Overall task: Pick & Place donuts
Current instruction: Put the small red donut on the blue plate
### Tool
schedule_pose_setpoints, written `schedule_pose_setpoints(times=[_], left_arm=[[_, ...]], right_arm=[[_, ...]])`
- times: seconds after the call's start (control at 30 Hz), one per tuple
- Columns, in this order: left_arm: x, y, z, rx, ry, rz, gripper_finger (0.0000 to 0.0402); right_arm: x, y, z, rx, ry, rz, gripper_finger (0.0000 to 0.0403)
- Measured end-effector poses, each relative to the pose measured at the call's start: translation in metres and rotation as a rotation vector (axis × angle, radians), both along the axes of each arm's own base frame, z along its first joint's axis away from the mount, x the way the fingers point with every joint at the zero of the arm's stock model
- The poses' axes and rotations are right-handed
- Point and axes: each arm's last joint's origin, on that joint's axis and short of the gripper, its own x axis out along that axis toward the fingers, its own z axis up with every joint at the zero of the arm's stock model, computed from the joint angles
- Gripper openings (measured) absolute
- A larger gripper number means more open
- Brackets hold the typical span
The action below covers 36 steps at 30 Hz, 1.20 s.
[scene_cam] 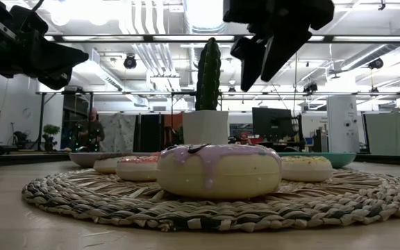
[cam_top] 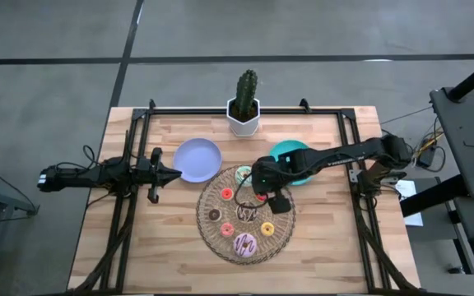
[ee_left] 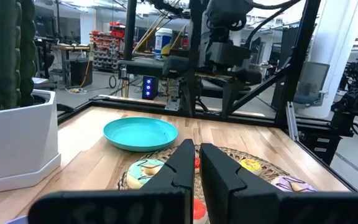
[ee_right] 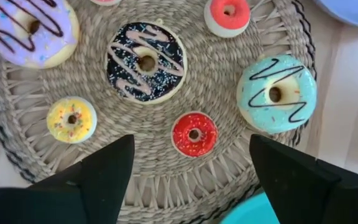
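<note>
While the right tool (ee_right: 191,168) is held spread wide and empty above the wicker mat (ee_right: 166,180), the small red donut (ee_right: 194,134) is seen lying flat almost directly beneath the gap, flanked by open weave, whereas the clenched left tool (cam_top: 167,173) is parked well apart.
</note>
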Motion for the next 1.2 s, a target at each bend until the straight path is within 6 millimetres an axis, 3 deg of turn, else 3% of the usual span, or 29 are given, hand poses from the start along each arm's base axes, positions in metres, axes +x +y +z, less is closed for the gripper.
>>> schedule_pose_setpoints(times=[0.83, 1.2], left_arm=[[0.0, 0.0, -0.001, 0.0, 0.008, 0.0, 0.0], [0.0, 0.0, -0.001, 0.001, 0.015, -0.003, 0.0]], right_arm=[[0.019, 0.001, -0.058, -0.019, 0.128, 0.029, 0.0313], [0.013, 0.0, -0.078, -0.018, 0.135, 0.014, 0.0313]])
